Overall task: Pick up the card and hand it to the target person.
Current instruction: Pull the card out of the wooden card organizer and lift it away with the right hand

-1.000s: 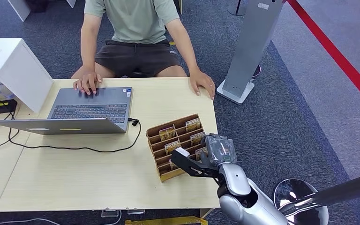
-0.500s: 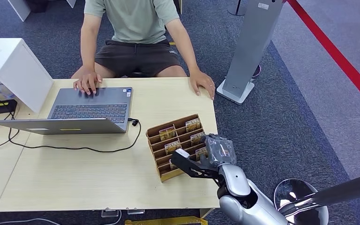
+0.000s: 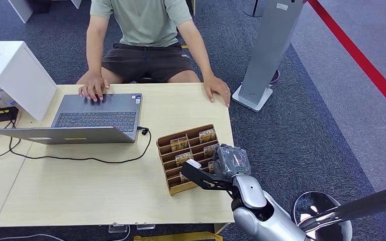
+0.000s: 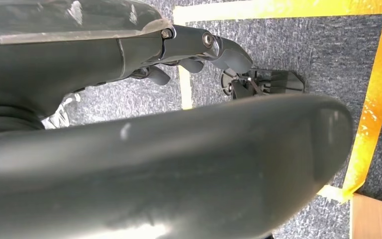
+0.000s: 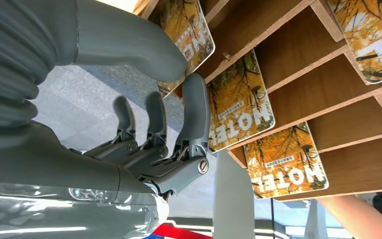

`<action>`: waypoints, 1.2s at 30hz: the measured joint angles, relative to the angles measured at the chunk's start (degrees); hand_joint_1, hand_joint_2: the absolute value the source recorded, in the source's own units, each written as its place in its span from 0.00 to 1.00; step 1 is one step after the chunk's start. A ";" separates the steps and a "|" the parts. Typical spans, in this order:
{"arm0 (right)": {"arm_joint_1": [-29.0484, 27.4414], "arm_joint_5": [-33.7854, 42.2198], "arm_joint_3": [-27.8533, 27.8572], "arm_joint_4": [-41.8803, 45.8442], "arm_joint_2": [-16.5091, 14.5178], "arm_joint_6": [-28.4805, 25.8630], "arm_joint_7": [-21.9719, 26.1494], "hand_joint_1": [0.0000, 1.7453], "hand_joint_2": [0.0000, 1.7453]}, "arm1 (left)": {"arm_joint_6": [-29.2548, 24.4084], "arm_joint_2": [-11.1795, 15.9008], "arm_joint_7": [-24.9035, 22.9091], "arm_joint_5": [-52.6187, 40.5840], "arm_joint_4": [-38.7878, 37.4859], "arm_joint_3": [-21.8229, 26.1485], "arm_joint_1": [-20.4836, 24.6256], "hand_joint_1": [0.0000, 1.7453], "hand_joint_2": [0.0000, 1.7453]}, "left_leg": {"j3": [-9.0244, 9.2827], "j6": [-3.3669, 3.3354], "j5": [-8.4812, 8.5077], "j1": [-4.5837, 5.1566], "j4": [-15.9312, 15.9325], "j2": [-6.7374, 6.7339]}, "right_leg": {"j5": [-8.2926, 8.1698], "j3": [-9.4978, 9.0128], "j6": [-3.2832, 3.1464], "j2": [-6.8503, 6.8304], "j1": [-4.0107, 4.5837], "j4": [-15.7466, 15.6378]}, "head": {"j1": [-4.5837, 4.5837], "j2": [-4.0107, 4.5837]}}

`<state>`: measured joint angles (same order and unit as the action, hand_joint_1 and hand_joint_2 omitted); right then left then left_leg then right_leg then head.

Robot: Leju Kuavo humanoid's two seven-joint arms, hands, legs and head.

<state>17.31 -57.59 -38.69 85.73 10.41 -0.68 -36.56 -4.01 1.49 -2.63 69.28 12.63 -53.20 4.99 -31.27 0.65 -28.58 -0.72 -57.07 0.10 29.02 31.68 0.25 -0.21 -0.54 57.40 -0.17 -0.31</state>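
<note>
A wooden card rack (image 3: pixel 162 143) stands on the table near its right edge, with orange "HOTEL" cards (image 3: pixel 207 134) in its slots. My right hand (image 3: pixel 231 161) hovers at the rack's right column. In the right wrist view my right hand (image 5: pixel 164 99) has its thumb (image 5: pixel 129 45) lying over one card (image 5: pixel 186 22) and a finger (image 5: pixel 196 109) along the edge of the neighbouring card (image 5: pixel 241 104); no card is lifted from its slot. My left hand (image 4: pixel 199 45) hangs over the carpet, holding nothing. The person (image 3: pixel 146 30) sits at the table's far side.
An open laptop (image 3: pixel 98 115) with a black cable (image 3: pixel 80 158) lies left of the rack. A white box (image 3: pixel 10 70) stands at far left. The person's hand (image 3: pixel 217 89) rests on the far right corner. A grey kiosk post (image 3: pixel 269 50) stands right of the table.
My right hand has crept slightly left and further in over the rack's right column. The person has not moved; the rack and its cards have shifted slightly.
</note>
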 joint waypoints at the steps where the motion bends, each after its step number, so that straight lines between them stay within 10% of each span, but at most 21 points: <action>1: 0.12 0.04 0.00 -0.17 -0.11 -0.01 0.12 0.75 1.00 | -0.03 0.00 -0.02 0.08 0.00 0.00 0.00 0.00 0.00 | 0.01 0.00 0.00 0.00 0.00 0.00 | 0.00 0.00 0.00 0.00 0.00 0.00 | 0.02 0.00; 16: 0.85 0.45 -0.24 -2.00 -1.25 -0.46 0.98 0.60 1.00 | -0.31 -0.11 -0.23 0.61 0.00 0.00 0.02 0.00 0.00 | 0.05 0.00 0.00 0.00 0.00 0.00 | -0.01 -0.05 0.00 0.00 0.00 0.00 | -0.02 0.00; 22: 0.65 0.38 -0.52 -0.63 -1.16 -1.03 0.89 0.34 1.00 | -0.45 -0.11 -0.23 1.02 0.00 0.00 0.01 0.00 0.00 | 0.05 0.00 0.00 0.00 0.00 0.00 | -0.01 -0.04 0.00 0.00 0.00 0.00 | 0.03 0.00; 36: 0.47 0.05 -0.63 4.13 -0.38 -1.14 0.22 0.44 1.00 | -0.49 -0.11 -0.28 1.39 0.00 0.00 -0.01 0.00 0.00 | 0.03 0.00 0.00 0.00 -0.01 0.00 | 0.00 -0.02 0.00 0.00 0.00 0.00 | -0.01 0.00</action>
<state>17.79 -57.54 -39.32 89.87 10.03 -1.81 -36.34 -4.49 1.38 -2.91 70.67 12.63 -53.20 4.98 -31.25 0.65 -28.57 -0.72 -57.08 0.10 29.02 31.67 0.25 -0.22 -0.54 57.40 -0.17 -0.31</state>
